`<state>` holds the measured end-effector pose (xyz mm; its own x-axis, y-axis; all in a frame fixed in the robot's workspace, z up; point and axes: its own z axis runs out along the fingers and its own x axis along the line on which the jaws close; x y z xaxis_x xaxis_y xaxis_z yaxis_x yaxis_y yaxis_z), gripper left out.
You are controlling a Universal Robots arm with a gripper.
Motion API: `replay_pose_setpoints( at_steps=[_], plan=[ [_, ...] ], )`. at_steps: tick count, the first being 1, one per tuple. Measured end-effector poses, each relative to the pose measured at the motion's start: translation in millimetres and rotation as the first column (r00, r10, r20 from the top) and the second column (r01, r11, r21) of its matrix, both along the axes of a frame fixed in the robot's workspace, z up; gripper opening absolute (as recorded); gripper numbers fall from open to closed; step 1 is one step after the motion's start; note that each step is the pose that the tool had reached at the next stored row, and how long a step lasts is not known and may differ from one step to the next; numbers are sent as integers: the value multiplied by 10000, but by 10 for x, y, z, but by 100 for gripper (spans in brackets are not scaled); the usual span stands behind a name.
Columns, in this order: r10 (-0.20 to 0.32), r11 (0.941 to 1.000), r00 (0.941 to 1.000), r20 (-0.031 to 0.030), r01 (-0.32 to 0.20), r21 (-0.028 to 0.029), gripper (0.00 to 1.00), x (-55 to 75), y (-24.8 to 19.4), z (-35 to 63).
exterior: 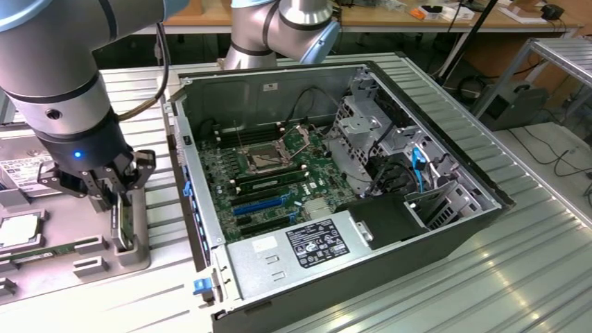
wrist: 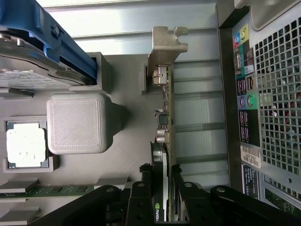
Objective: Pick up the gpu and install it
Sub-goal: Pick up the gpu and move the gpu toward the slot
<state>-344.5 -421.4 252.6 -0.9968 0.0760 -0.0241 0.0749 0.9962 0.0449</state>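
The gripper (exterior: 115, 202) is down over the grey parts holder (wrist: 123, 157) at the exterior view's left, just beside the open computer case (exterior: 444, 159). Its jaws are closed on the gpu (wrist: 165, 117) - one of the black fingers (wrist: 141, 194) presses each flat side of the card, with no gap showing.

The gpu stands upright on its long edge in a narrow slot of the holder. Seen edge-on in the wrist view, it is a thin card: a green circuit-board edge with small silver connectors along it, and a dark black face carrying a small green logo between the fingers. Its silver metal bracket (wrist: 165, 43) runs across the end farthest from the gripper and has a bent, notched tab.

Other parts share the holder - a hard drive in a blue carrier (wrist: 44, 49), a processor (wrist: 26, 143) in a square recess, a memory stick (wrist: 47, 191) and a plain grey block (wrist: 77, 123).

The case lies on its side on a ribbed metal table (exterior: 518, 277), its motherboard (exterior: 268, 173) exposed. Blue expansion slots (exterior: 259, 207) sit near the power supply (exterior: 306, 246). In the wrist view the case's rear port panel (wrist: 244, 94) is just beside the gpu.
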Motion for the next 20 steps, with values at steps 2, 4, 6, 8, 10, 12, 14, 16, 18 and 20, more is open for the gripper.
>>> replay_pose_setpoints(
  at_steps=[2, 4, 6, 8, 10, 12, 14, 16, 18, 20],
  plan=[
    [0, 10000, 10000, 0, 0, 0, 27, 0, 0, 11],
    [0, 10000, 10000, 0, 0, 0, 27, 0, 0, 19],
    [0, 10000, 10000, 0, 0, 0, 27, 0, 0, 26],
    [0, 10000, 10000, 0, 0, 0, 27, 0, 0, 34],
    [0, 10000, 10000, 1, 0, 0, 27, 0, 0, 42],
    [0, 10000, 10000, 0, 0, 0, 27, 0, 0, 49],
    [0, 10000, 10000, 0, 0, 0, 27, 0, 0, 57],
    [0, 10000, 10000, 0, 0, 0, 27, 0, 0, 64],
    [0, 10000, 10000, -1, 0, 0, 27, 0, 0, 71],
    [0, 10000, 10000, -2, 0, 0, 27, 0, 0, 105]
  ],
)
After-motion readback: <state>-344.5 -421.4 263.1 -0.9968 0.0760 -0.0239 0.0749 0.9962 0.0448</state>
